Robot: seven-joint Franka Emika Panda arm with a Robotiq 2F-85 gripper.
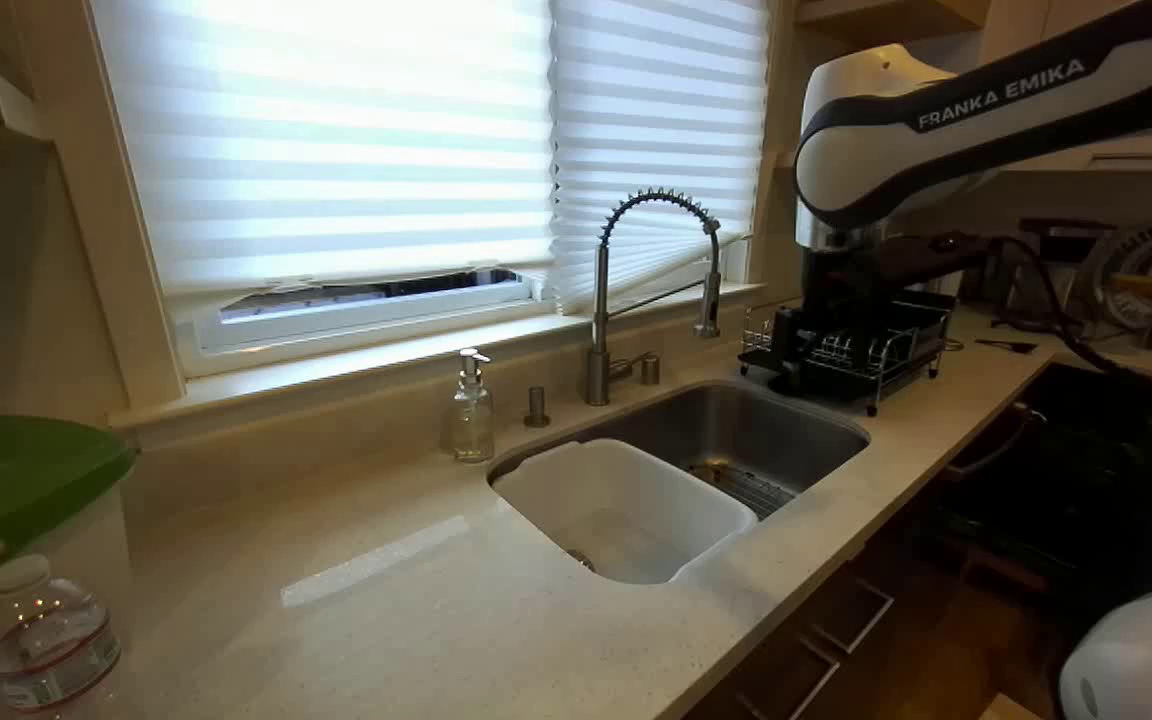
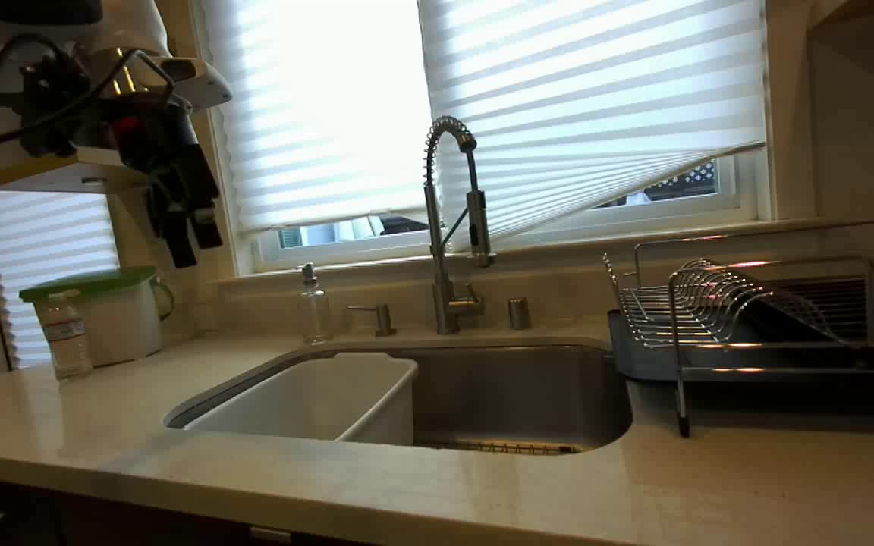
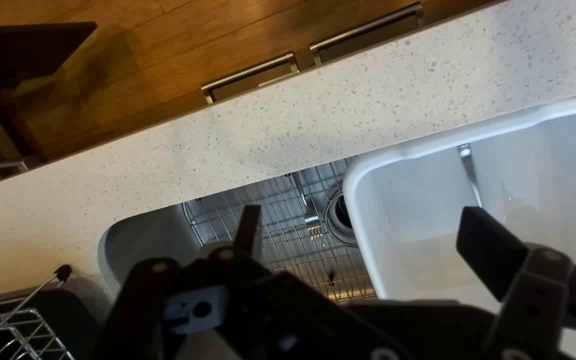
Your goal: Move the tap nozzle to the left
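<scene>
The tap nozzle, a tall chrome gooseneck faucet with a spring-coil arch, stands behind the sink in both exterior views. Its spray head points down (image 1: 708, 298), (image 2: 477, 220), over the right-hand part of the sink in these views. My gripper (image 3: 360, 220) is open, with its two black fingers wide apart and nothing between them. In an exterior view my gripper (image 2: 196, 246) hangs in the air, apart from the faucet. My gripper (image 1: 791, 375) also shows dark against the dish rack. The tap nozzle is out of sight in the wrist view.
A white basin (image 1: 636, 470) sits in one side of the steel sink (image 2: 520, 379); a fork (image 3: 313, 222) lies on the sink grid. A soap bottle (image 1: 473, 420) stands beside the faucet. A wire dish rack (image 2: 756, 371) stands at the sink's other side. A green-lidded container (image 2: 122, 334) is farther off.
</scene>
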